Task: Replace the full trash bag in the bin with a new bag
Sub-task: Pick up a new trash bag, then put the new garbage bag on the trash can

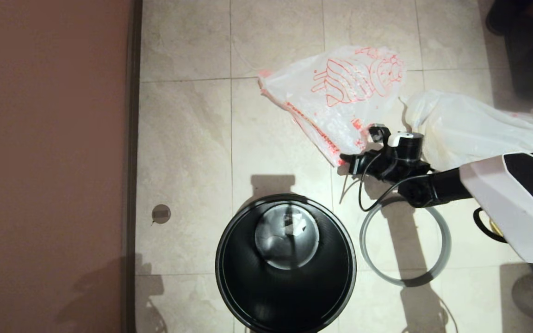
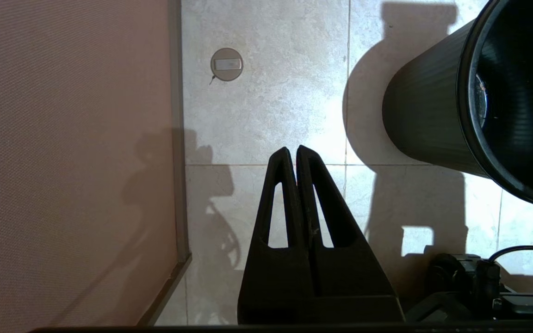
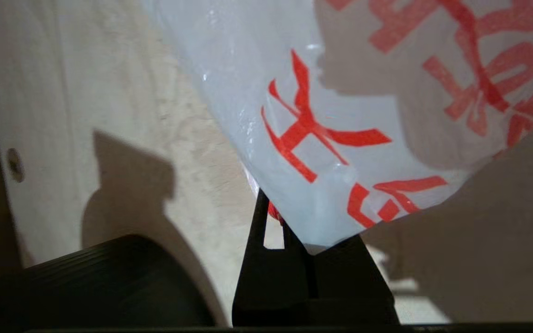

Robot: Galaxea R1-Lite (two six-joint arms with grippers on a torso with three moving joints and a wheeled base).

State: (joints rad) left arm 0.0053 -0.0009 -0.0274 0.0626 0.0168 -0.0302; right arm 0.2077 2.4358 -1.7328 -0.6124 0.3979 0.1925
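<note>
Black and shiny, the bin (image 1: 286, 263) stands at the lower centre of the head view with no bag inside. Its grey hoop (image 1: 405, 243) lies on the floor tiles (image 1: 188, 138) just to the right. Above the hoop, the right gripper (image 1: 345, 162) is pinching a corner of the new bag (image 1: 340, 92) (the one with orange-red print), and the full trash bag (image 1: 470, 129) lies at the right edge; the left gripper (image 2: 293, 155) is closed and holds nothing.

Black bin (image 1: 285, 296), grey hoop (image 1: 442, 259), white new bag (image 1: 336, 97) with orange-red print
</note>
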